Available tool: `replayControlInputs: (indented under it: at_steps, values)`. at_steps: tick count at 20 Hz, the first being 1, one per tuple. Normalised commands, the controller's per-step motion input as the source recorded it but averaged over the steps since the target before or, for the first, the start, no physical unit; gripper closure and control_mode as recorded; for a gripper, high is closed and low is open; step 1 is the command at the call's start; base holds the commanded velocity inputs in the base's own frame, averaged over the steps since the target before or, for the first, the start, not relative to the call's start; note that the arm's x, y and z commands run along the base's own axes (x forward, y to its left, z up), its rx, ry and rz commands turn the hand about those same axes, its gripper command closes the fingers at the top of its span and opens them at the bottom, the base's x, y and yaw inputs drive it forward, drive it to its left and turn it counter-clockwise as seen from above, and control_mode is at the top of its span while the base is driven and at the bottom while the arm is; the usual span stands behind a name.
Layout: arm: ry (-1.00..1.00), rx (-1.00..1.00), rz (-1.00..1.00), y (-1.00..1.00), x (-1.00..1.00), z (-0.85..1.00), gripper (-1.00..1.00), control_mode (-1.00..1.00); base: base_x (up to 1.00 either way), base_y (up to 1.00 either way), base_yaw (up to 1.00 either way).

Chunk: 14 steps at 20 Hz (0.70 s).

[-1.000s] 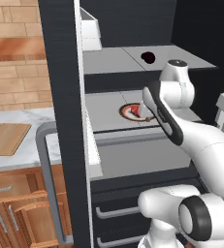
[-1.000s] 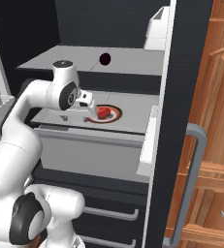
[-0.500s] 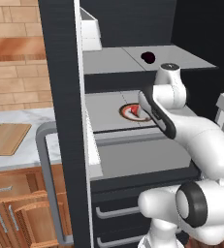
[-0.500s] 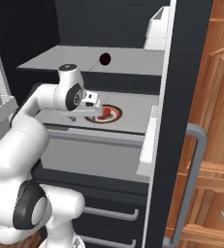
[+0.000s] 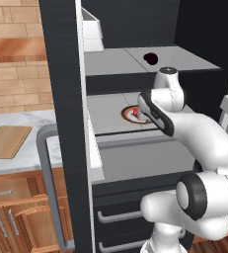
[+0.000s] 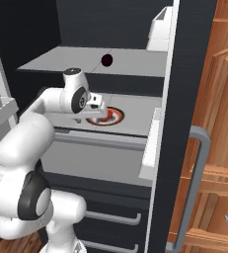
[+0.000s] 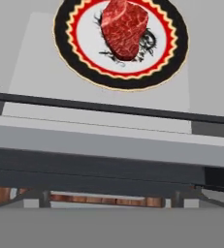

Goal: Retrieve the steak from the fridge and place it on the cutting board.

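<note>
You have the end effector (image 6: 99, 106) reaching into the open fridge (image 5: 61, 74) above the steak (image 7: 124, 28), which lies on a plate (image 7: 74, 48) on the middle shelf (image 6: 135, 123), though you cannot tell how its fingers stand, and the cutting board (image 5: 7, 142) waits on the desk (image 5: 17, 160).

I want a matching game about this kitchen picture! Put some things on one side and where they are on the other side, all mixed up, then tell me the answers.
Things:
1. red marbled steak
2. dark maroon round ball
3. light tan wooden cutting board
4. round plate with red and black rim

Places:
A. on the pale marble counter beside the fridge
B. on the middle grey fridge shelf
C. on the round plate
D. on the upper grey fridge shelf

Pairs: 1-C, 2-D, 3-A, 4-B
</note>
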Motion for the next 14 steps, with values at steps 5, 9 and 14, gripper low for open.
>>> replayControlInputs:
  at_steps: [5, 9, 14]
  values:
    - [-0.06, 0.0, 0.0, 0.0, 0.25, -0.1, -1.0, -1.0, 0.0, 0.0, 0.0]
    - [-0.01, 0.0, 0.0, -0.07, 0.42, -0.08, -1.0, -1.0, 0.0, 0.0, 0.0]
    - [-0.02, 0.0, 0.0, -0.05, 0.44, -0.09, -1.0, -1.0, 0.0, 0.0, 0.0]
